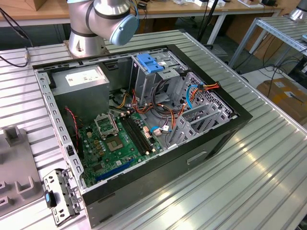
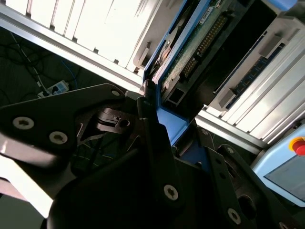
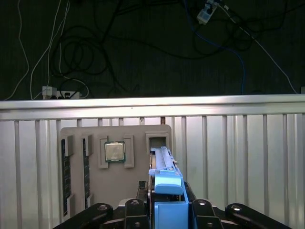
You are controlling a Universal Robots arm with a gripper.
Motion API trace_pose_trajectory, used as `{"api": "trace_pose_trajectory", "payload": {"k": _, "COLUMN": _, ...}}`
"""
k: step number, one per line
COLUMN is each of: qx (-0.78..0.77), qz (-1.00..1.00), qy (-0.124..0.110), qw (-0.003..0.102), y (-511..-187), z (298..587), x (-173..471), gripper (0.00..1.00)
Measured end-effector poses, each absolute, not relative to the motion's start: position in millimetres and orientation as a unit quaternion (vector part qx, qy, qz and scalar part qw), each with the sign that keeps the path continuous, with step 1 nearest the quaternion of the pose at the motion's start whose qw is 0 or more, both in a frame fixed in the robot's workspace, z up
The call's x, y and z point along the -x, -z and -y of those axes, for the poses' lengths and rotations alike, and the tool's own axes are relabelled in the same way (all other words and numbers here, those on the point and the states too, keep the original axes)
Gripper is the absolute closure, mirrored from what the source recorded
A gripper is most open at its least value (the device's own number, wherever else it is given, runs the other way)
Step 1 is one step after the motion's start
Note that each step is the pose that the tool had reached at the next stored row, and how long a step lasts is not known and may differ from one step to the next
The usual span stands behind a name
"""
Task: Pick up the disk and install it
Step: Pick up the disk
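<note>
The disk (image 3: pixel 164 188) stands on edge between my dark fingers (image 3: pixel 136 212), its bright blue rail facing the first wrist view. In the second wrist view the disk (image 2: pixel 190 62) shows its green circuit-board face with the blue rail along one side. My gripper (image 3: pixel 164 210) is shut on it, and the gripper (image 2: pixel 164 129) pinches the rail end. The disk hangs just over an empty upright slot (image 3: pixel 157 140) in a grey fixture tray (image 3: pixel 119 191). The open computer case (image 1: pixel 144 120) lies on the ribbed metal table.
The tray also holds a processor chip (image 3: pixel 115 151) and two memory sticks (image 3: pixel 66 176). Inside the case stands a tall grey cage with a light blue handle (image 1: pixel 149 63), beside loose cables. A perforated bracket (image 1: pixel 60 194) lies at the exterior view's lower left. The arm's base (image 1: pixel 96 19) rises behind the case.
</note>
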State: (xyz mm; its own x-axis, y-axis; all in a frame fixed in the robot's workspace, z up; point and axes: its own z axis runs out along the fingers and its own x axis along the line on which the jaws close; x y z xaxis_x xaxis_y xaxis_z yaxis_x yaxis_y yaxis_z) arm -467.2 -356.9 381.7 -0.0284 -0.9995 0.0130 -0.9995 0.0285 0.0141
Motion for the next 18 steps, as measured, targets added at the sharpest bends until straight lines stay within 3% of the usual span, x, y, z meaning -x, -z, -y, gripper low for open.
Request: {"api": "trace_pose_trajectory", "payload": {"k": 18, "qx": -0.697, "qz": 0.717, "qy": 0.001, "qw": 0.010, "y": -388.0, "z": 356.9, "x": 466.1, "gripper": 0.63}}
